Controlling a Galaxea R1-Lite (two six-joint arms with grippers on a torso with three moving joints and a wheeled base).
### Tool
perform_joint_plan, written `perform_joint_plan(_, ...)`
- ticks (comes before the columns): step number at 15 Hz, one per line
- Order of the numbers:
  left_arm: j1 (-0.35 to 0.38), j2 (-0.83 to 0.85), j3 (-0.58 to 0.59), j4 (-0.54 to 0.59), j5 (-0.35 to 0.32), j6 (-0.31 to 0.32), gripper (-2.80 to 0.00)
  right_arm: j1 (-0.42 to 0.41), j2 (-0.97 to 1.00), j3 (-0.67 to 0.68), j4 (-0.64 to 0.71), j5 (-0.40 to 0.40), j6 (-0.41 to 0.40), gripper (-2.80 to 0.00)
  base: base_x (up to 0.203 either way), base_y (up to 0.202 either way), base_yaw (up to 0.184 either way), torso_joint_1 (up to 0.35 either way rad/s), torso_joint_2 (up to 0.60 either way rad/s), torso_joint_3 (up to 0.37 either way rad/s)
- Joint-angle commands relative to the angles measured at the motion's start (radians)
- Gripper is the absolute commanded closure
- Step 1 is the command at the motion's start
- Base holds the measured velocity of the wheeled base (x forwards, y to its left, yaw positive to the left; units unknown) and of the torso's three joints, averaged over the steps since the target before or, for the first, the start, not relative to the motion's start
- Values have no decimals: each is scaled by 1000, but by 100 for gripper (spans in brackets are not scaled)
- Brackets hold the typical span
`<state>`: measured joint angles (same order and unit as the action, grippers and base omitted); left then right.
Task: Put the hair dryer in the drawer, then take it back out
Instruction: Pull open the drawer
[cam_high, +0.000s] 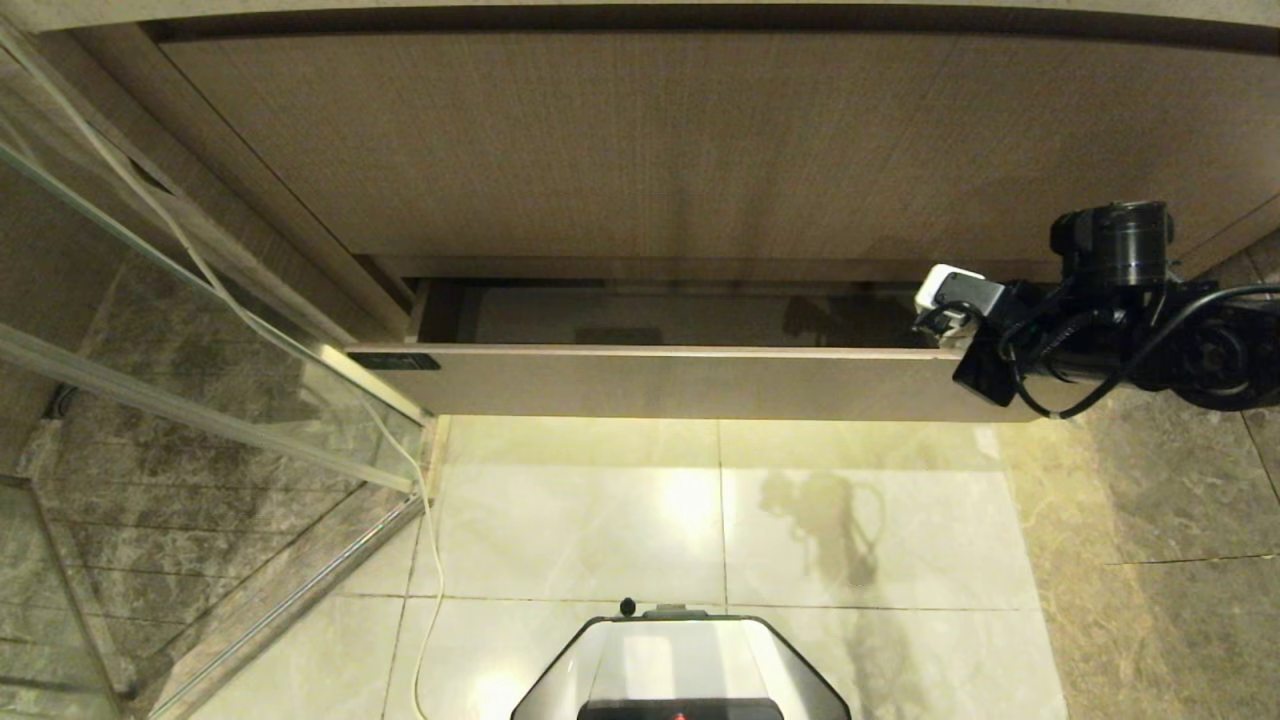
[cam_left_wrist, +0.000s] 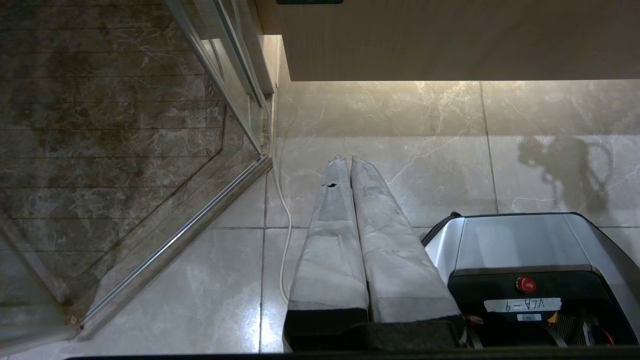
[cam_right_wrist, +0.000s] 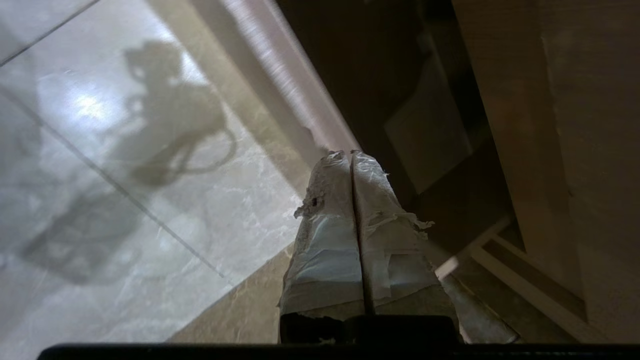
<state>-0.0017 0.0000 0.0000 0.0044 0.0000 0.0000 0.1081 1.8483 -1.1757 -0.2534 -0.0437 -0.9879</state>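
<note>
Marble floor (cam_high: 860, 520) nearest; my left gripper (cam_left_wrist: 345, 161) hangs parked, closed, empty. At the drawer's (cam_high: 690, 382) right end my right gripper (cam_right_wrist: 342, 156) is pinched shut on nothing. I see no dryer; I'd hook the front edge squarely.

Glass shower partition (cam_high: 150, 330) with metal frame at scene left; dark marble floor behind it. Thin white cable (cam_high: 425, 560) runs down along the frame onto pale glossy floor tiles (cam_high: 580, 520). Tall wood-grain panel (cam_high: 650, 150) above. Darker marble tiles (cam_high: 1150, 520) at right.
</note>
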Motion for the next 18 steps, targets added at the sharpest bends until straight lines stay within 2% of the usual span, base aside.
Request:
perform_joint_plan(1, 0, 0, 0, 0, 0, 0, 0, 1, 133, -64, -30, -8, 14, 0, 0, 0, 0, 0, 0, 0)
perform_joint_plan(5, 0, 0, 1, 0, 0, 0, 0, 0, 219, -119, -110, -58, 42, 0, 0, 0, 0, 0, 0, 0)
perform_joint_plan(8, -1, 0, 1, 0, 0, 0, 0, -7, 217, -84, -114, -62, 43, 0, 0, 0, 0, 0, 0, 0)
perform_joint_plan(11, 0, 0, 2, 0, 0, 0, 0, -19, 198, -53, -102, -101, 44, 0, 0, 0, 0, 0, 0, 0)
perform_joint_plan(18, 0, 0, 1, 0, 0, 0, 0, -22, 101, 40, -77, -105, 111, 0, 0, 0, 0, 0, 0, 0)
